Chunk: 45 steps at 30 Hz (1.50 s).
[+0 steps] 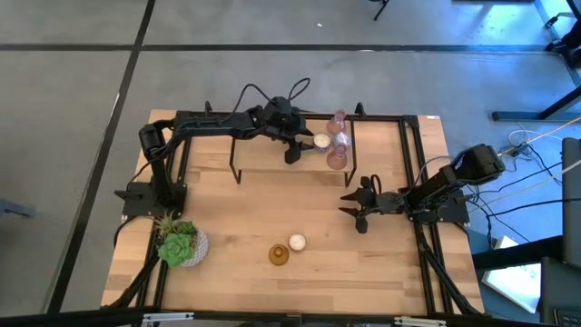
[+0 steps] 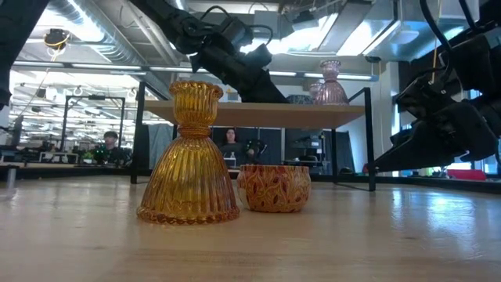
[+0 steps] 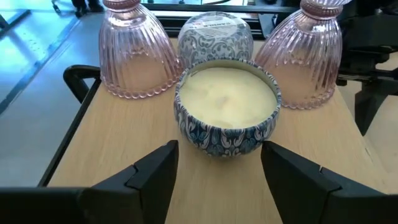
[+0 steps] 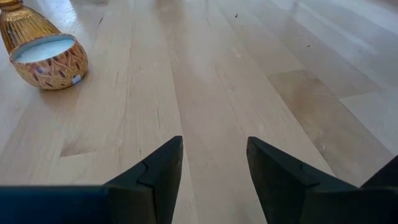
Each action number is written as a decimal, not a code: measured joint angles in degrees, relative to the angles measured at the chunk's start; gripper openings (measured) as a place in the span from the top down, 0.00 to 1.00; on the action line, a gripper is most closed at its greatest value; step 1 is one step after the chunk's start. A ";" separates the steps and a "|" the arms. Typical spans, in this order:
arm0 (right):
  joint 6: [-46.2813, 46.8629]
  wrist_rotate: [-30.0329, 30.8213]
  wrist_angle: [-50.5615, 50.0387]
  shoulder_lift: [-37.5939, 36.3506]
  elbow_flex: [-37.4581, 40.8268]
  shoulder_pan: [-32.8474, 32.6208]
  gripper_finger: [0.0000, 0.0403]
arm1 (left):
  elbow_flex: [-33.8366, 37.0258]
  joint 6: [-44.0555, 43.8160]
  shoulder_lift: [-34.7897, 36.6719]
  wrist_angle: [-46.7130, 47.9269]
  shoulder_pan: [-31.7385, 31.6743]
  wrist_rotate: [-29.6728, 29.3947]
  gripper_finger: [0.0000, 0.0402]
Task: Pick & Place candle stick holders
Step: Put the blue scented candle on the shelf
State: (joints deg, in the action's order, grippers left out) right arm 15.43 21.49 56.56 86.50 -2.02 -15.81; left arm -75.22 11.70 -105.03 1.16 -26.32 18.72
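We see the left gripper out over the raised shelf at the far side of the bench. Its fingers are spread, one on each side of a blue-and-white patterned tin candle that sits on the shelf; in the left wrist view they flank the tin without touching it. Just behind the tin stand two pinkish ribbed glass candle holders, one on either side, with a blue-and-white patterned lid or second tin between them. From above, the pink holders and the tin cluster together near the right end of the shelf.

The right gripper hangs low over the bench on the right side, well apart from everything. Its fingers are apart and hold nothing; only bare wood lies between them.

Near the front edge of the bench stand an amber ribbed glass candle holder and, just beside it, a small orange patterned candle cup filled with white wax; whether the two touch we cannot quite tell. A green succulent in a white pot sits at the front left corner. In the low view, people are seated in the room behind.
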 joint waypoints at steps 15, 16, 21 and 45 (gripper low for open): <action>-0.70 0.55 -0.22 0.00 0.00 0.00 0.54 | 0.00 -0.02 0.00 -2.05 0.45 0.00 0.44; -0.70 0.55 -0.22 0.00 0.00 0.00 0.54 | 0.00 -0.02 0.00 -2.23 0.51 0.04 0.44; -0.70 0.55 -0.20 0.00 0.00 0.00 0.54 | 0.00 -0.02 0.00 -2.83 0.89 0.29 0.44; -0.88 0.51 0.04 0.00 0.00 0.00 0.54 | -0.11 0.04 -1.27 -5.62 1.52 -0.18 0.44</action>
State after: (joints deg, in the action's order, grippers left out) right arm 14.55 22.00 56.60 86.50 -2.02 -15.81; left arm -75.33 11.74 -106.30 -4.46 -24.80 18.54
